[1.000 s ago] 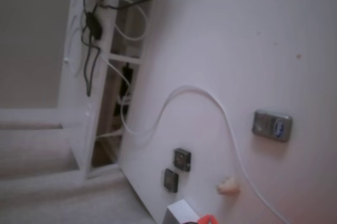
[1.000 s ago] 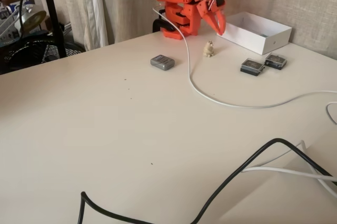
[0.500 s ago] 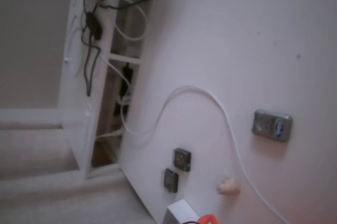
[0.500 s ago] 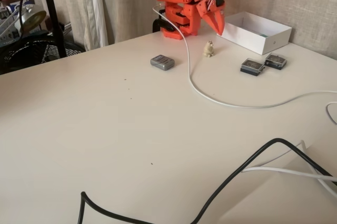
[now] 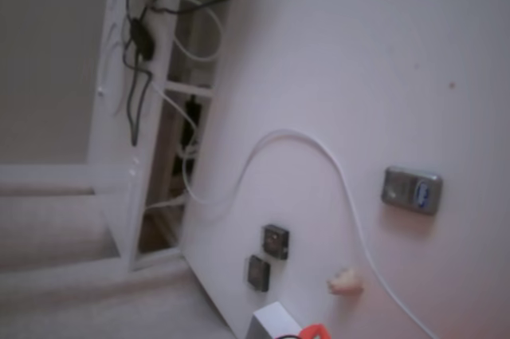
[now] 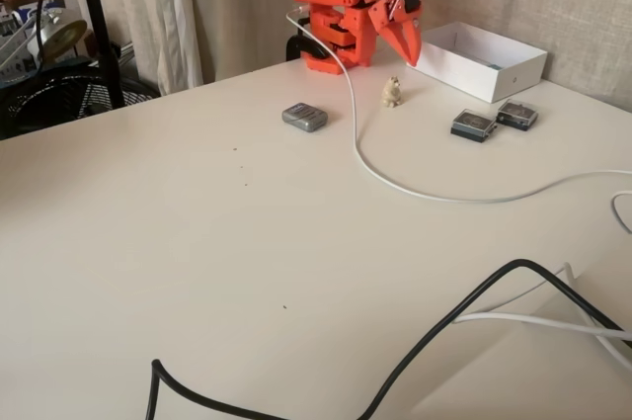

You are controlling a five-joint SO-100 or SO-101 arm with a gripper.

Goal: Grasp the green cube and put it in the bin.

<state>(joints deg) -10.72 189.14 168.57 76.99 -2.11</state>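
Observation:
The orange arm sits folded at the back of the table. Its gripper [image 6: 409,52] points down beside the left corner of the bin [image 6: 494,81], a white open box. The fingers are drawn to a single point with nothing between them. In the other fixed view only an orange tip of the gripper [image 5: 315,331] and a corner of the bin [image 5: 269,321] show at the bottom edge. A tiny dark teal patch inside the bin near its front wall may be the green cube [image 6: 494,66]; it is too small to tell.
A grey device [image 6: 304,117] lies left of a white cable [image 6: 395,183]. A small beige figurine [image 6: 392,92] stands in front of the gripper. Two dark square chips [image 6: 473,125] [image 6: 516,115] lie before the bin. A black cable [image 6: 444,331] crosses the near table.
One second ago the fingers stood slightly apart; they have since come together. The arm has barely moved.

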